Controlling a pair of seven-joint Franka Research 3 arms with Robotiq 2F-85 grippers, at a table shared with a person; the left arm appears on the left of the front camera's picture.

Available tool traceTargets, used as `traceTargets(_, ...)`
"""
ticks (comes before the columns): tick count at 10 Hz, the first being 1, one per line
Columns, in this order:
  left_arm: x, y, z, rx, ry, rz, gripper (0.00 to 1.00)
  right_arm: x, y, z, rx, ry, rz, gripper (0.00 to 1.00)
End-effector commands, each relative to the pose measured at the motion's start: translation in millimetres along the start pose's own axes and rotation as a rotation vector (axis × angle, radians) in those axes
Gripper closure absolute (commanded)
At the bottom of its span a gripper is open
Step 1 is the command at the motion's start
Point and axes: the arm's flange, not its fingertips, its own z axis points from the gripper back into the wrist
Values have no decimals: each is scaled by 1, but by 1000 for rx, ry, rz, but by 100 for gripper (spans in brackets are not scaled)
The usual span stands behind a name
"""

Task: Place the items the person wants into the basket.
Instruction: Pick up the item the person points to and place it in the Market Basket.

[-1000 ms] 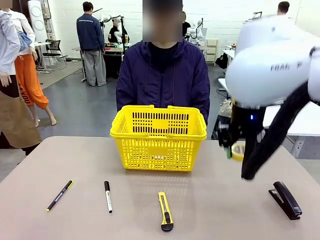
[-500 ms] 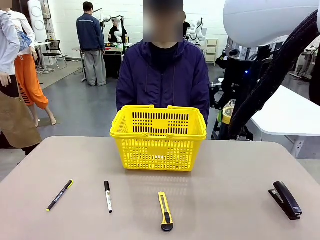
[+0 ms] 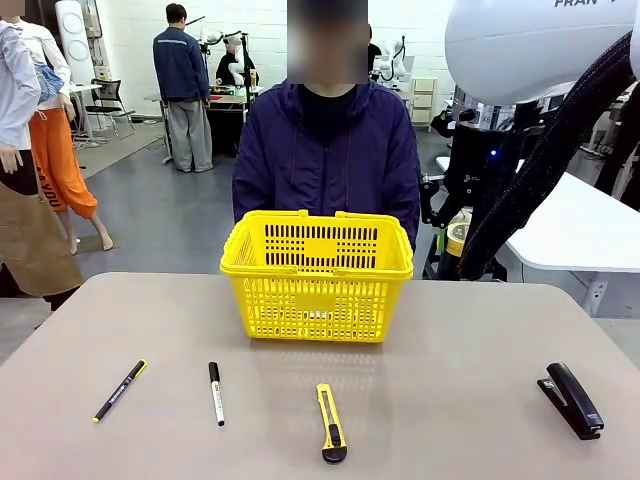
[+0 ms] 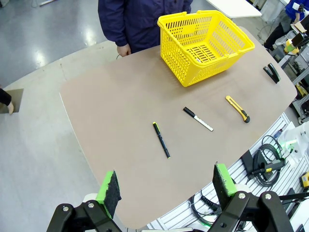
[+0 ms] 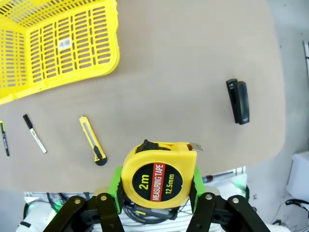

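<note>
There is one yellow basket [image 3: 316,275]. On its near side lie one black pen [image 3: 120,390], one white marker [image 3: 216,393], one utility knife [image 3: 331,422] and one black stapler [image 3: 571,399]. To its right is one tape measure [image 5: 157,176].

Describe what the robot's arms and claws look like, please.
The right arm is a bulky, rounded white shell with grey lettering, and a black braided cable sleeve runs along it. The left gripper and right gripper are black linkages with two fingers tipped by bright green pads.
</note>
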Motion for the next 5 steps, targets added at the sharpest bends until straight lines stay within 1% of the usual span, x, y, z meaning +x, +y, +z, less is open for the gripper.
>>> traceTargets(1, 0, 0, 0, -4, -3, -7, 0, 1, -4, -2, 2, -3, 5, 100)
traceTargets(2, 0, 0, 0, -4, -3, -7, 0, 1, -4, -2, 2, -3, 5, 100)
traceTargets(3, 0, 0, 0, -4, -3, -7, 0, 0, 0, 0, 0, 0, 0, 37)
traceTargets(4, 0, 0, 0, -4, -3, -7, 0, 15, 23, 6, 74, -41, 151, 37)
traceTargets(5, 0, 0, 0, -4, -3, -7, 0, 34, 54, 5, 112, -60, 256, 37)
